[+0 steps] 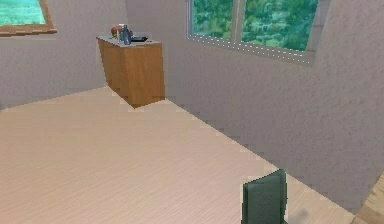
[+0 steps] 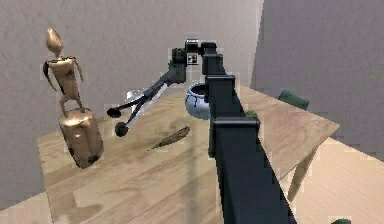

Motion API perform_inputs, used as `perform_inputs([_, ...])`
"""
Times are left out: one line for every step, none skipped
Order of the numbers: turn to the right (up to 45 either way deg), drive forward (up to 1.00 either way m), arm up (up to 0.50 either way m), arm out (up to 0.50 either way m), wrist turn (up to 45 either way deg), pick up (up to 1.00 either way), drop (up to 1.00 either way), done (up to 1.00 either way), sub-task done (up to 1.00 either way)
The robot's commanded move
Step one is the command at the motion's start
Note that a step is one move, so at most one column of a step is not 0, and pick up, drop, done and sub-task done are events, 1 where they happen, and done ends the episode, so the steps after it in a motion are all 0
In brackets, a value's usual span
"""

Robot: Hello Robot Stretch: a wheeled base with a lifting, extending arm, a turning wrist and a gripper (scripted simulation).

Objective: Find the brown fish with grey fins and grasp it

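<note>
Prob. approach-to-grasp stage, search seemingly done. On wooden table [image 2: 130, 175] in arm side view, two candidates for the fish. Slim dark brown shape [image 2: 170, 137] lying flat near table's middle, tapered at both ends, fish-like in outline: likelier pick. Glossy brown lump [image 2: 80, 135] at foot of wooden mannequin figure [image 2: 62, 65] toward table's left end: right colour, wrong build. No grey fins made out on either, so unsure which.

Greyish-blue bowl [image 2: 200, 102] farther back, just beside arm [image 2: 235, 150].

Gripper [image 2: 118, 118] slanting down and to the picture's left from arm's far end, placed in the picture betw. lump and slim shape, apart from both as seen. Height above tabletop not readable.

Jaws: look open from here. Can't tell whether anything held, w/ lump so near fingers [image 2: 112, 112].

Next move, as judged: confirm target first, then bring gripper over slim shape and lower w/ care, since a flat thing on wood leaves little to get under.

Forward view: wooden cabinet [image 1: 133, 72] in corner, window [image 1: 255, 22], dark chair back [image 1: 265, 197].
</note>
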Motion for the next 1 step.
perform_inputs([0.0,0.00,0.00,0.00,-9.0,0.00,0.00,0.00,0.00])
